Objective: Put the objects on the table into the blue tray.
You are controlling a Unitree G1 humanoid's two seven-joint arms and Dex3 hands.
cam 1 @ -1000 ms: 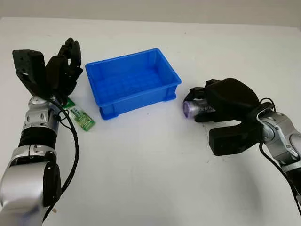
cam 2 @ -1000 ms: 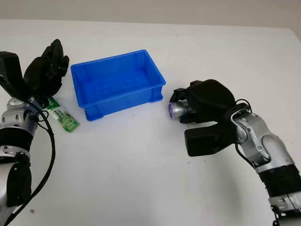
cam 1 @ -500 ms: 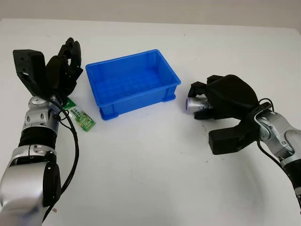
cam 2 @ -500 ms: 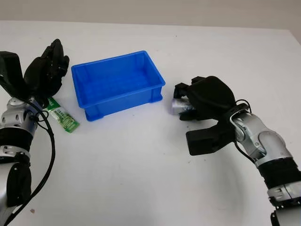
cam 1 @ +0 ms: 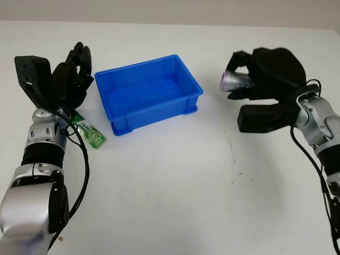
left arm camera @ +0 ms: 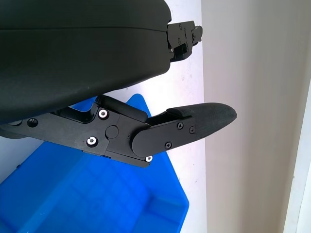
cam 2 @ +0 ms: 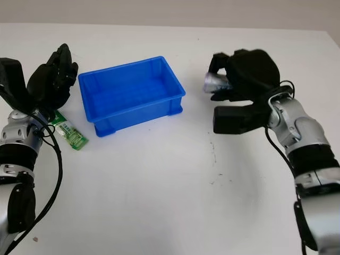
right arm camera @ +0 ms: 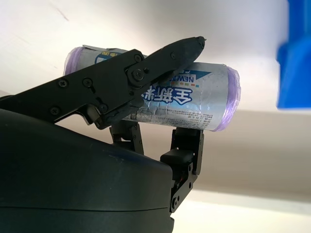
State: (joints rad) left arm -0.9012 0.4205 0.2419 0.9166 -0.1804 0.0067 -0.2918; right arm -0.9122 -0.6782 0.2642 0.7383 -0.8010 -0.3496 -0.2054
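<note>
A white table [cam 1: 175, 186] is filling most of the scene, its surface showing a few small dark specks. A plain beige wall [cam 1: 170, 9] is running along behind its far edge. Even, soft light is falling.

The blue tray [cam 1: 149, 93] sat on the white table [cam 1: 170, 186]. At its three o'clock the right hand [cam 1: 255, 79] was raised clear of the table, fingers wrapped round a silver-and-purple roll of plastic bags. At its nine o'clock was the left hand [cam 1: 71, 79] — open — above a green packet [cam 1: 89, 133] lying flat.
</note>
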